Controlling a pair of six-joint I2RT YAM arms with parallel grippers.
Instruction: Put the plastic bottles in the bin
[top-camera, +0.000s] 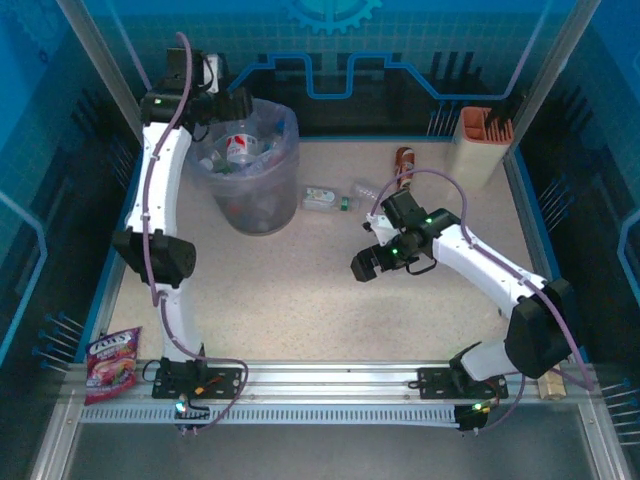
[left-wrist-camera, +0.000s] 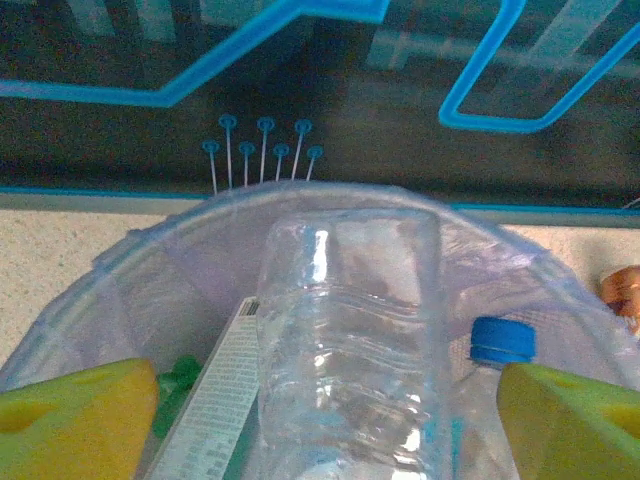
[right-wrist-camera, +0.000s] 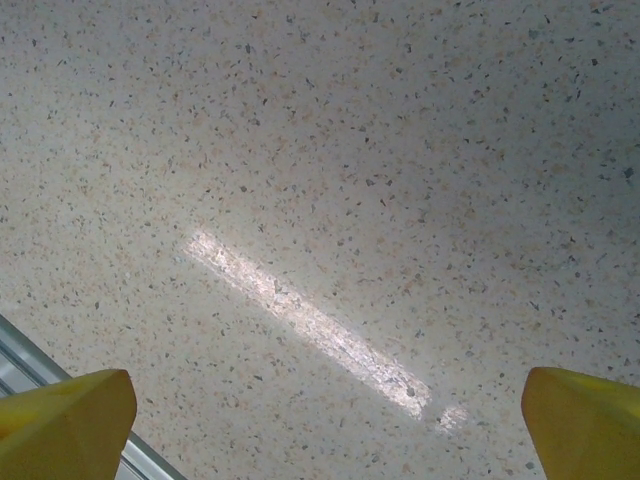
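Left hand (left-wrist-camera: 320, 415) hangs open over the bin (top-camera: 262, 200), a clear bottle (left-wrist-camera: 350, 330) loose between its fingers (left-wrist-camera: 70, 420). Right hand (right-wrist-camera: 325, 420) hovers open above the speckled table (right-wrist-camera: 350, 150).

The left arm (top-camera: 160, 190) rose from its base at the near edge to the far left corner, wrist bent to the right. The left gripper (left-wrist-camera: 320, 425) had its yellow fingers (left-wrist-camera: 70, 415) spread wide. The right arm (top-camera: 480, 265) folded at the elbow and extended toward the middle — the right gripper (right-wrist-camera: 320, 420) pointed down, jaws fully apart and empty.
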